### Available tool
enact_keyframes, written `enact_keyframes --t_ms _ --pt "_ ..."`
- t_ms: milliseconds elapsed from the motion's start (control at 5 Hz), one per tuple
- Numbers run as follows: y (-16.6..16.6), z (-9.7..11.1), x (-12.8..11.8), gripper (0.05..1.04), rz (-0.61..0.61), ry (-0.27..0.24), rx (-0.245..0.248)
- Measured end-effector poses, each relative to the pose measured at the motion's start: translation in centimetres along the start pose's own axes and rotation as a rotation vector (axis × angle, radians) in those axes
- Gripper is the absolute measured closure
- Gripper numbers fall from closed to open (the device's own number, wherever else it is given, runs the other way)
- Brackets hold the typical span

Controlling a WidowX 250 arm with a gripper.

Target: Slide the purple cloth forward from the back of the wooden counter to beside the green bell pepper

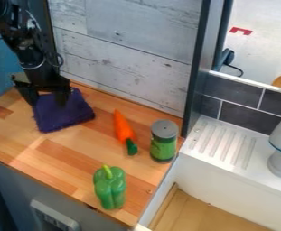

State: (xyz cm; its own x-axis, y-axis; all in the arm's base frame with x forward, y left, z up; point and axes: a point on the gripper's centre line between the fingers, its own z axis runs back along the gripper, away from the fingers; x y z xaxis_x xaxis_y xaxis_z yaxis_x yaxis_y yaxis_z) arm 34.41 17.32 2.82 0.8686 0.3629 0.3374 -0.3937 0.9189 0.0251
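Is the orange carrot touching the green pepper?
Apart. The camera view shows some wooden counter between the carrot and the green bell pepper.

The counter (64,158) was wood, smooth with a soft satin sheen, and the purple cloth (61,116) on it looked matt, thick and slightly rough. The gripper (47,100) had a dull black finish. The carrot (122,126) looked like smooth plastic, and the pepper (110,189) like glossier plastic. The can (163,144) had a grey, perhaps metal, top above a smooth wrap. The wall panel (130,49) showed matt, knotted wood grain; the tiles (242,118) were dull, the ribbed white ledge (260,158) smooth.
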Motion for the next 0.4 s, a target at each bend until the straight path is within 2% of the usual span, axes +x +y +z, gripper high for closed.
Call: enact_keyframes --t_ms 200,400 --pt "0.5 -0.9 1.1 0.080 0.014 -0.027 0.037" --pt "0.2 -2.7 1.0 0.080 0.010 -0.030 0.042"
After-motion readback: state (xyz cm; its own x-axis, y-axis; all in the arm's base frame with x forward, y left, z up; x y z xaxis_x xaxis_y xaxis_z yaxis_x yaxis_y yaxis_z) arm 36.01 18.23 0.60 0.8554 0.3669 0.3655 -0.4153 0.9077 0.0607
